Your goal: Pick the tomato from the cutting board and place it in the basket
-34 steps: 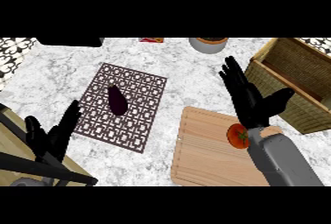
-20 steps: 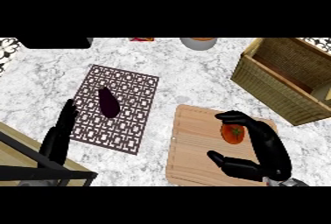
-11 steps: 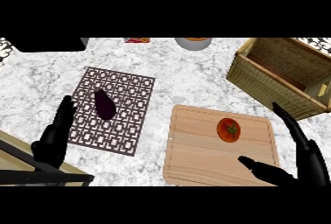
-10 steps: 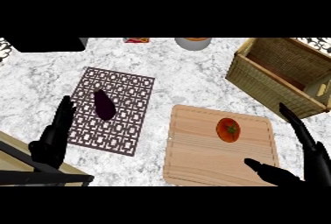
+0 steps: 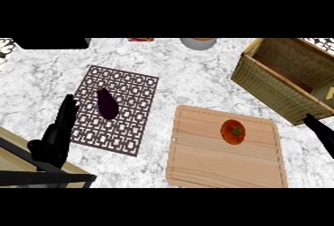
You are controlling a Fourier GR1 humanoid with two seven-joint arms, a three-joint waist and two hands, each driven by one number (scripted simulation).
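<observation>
Withdrawn rightward, right robot hand (image 5: 321, 132) shows too little to tell; round red tomato (image 5: 233, 131) lies on cutting board (image 5: 215, 163).

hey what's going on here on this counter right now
A robot is meant to move the tomato from the cutting board into the basket. Right now nothing is held: the tomato sits on the board, untouched. The right hand shows only at the right edge, off the board and beside the basket. The left hand rests open at the left, by a patterned mat with an eggplant on it.
</observation>
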